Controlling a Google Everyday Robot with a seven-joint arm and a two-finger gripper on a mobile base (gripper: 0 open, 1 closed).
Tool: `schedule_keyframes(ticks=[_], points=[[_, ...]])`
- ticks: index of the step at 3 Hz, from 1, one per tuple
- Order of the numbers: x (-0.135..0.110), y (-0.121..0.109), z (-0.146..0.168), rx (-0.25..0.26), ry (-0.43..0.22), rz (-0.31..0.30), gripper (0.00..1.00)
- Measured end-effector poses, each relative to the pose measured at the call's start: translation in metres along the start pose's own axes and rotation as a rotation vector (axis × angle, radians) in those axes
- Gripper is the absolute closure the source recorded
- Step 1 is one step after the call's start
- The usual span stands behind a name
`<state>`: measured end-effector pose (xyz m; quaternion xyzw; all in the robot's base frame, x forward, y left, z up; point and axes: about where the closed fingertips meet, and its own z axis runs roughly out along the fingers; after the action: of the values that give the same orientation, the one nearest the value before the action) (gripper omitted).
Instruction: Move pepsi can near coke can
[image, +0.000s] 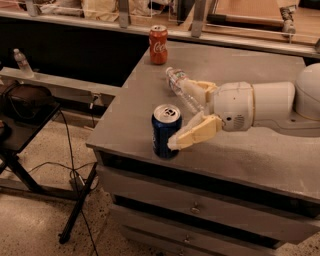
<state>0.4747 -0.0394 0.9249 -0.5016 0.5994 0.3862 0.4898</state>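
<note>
You'll find the pepsi can (166, 131) upright, long axis vertical, by the table's (260, 160) near left corner. Your gripper (183, 115) reaches in level from the right, fingers apart, the near one beside the can. The coke can (158, 45) stands at the far edge.

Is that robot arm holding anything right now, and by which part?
Nothing is held. The gripper is open just right of the pepsi can, with its near finger at the can's side but not closed on it.
</note>
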Motion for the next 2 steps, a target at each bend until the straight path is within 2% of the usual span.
schedule_keyframes(ticks=[1, 2], points=[[0.0032, 0.0012, 0.0105, -0.021, -0.055, -0.008, 0.0], [0.0034, 0.0001, 0.0141, -0.004, -0.109, -0.053, 0.0]])
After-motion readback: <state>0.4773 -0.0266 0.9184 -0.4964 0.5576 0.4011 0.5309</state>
